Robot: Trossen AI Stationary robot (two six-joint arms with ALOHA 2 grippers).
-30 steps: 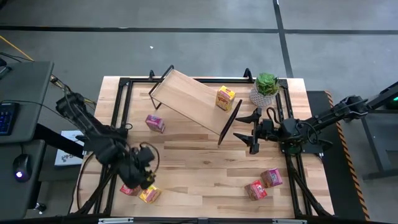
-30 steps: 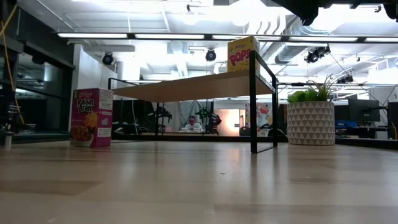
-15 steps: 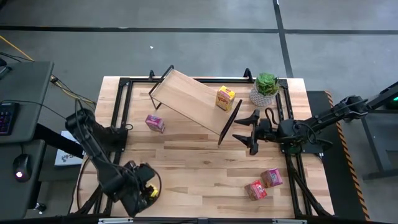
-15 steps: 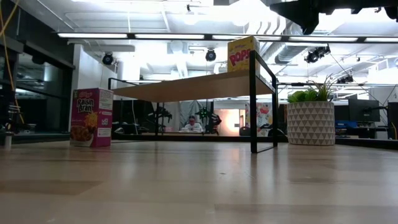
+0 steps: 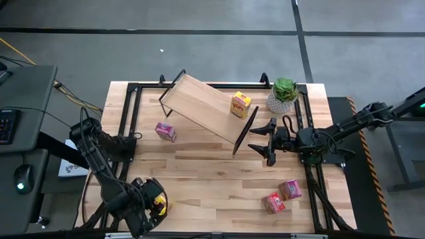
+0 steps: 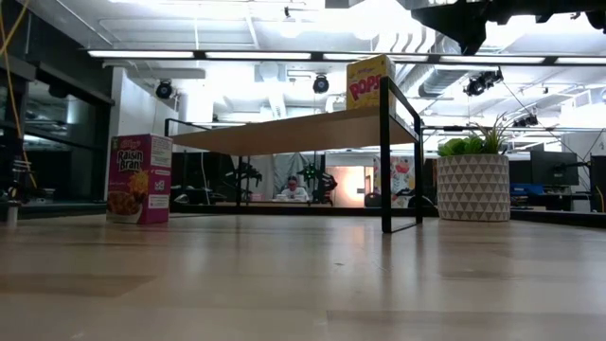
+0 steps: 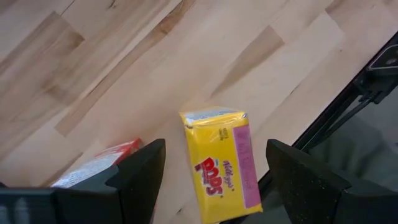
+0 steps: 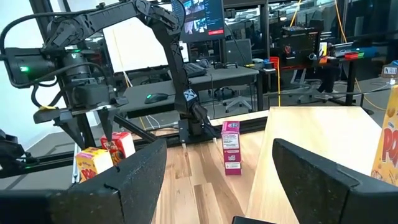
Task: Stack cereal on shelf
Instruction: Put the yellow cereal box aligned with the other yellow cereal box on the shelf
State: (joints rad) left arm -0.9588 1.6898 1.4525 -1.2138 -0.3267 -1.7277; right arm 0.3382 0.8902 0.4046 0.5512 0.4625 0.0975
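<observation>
The shelf (image 5: pixel 202 103), a light plank on black wire end frames, stands slantwise at the table's far middle. One yellow cereal box (image 5: pixel 240 104) stands upright on it. A second yellow box (image 7: pixel 221 165) lies flat near the table's near-left corner, with a red box (image 7: pixel 99 165) beside it. My left gripper (image 7: pixel 216 149) hangs open above this yellow box, pointing steeply down, one finger to each side. In the right wrist view its fingers (image 8: pixel 106 127) stand clear above the boxes. My right gripper (image 5: pixel 260 141) waits open and level by the shelf's right end.
A pink box (image 5: pixel 165 131) stands upright left of the shelf. A red box (image 5: pixel 273 202) and a pink box (image 5: pixel 289 190) lie at the near right. A potted plant (image 5: pixel 283 95) stands at the far right. A black frame (image 7: pixel 348 106) borders the table.
My left gripper has swung toward the table's near edge, turning as it went, and now hangs over the flat yellow box, hiding the red box from above. It slowed in the last half second. My right gripper has rolled a little in place. No box has moved.
</observation>
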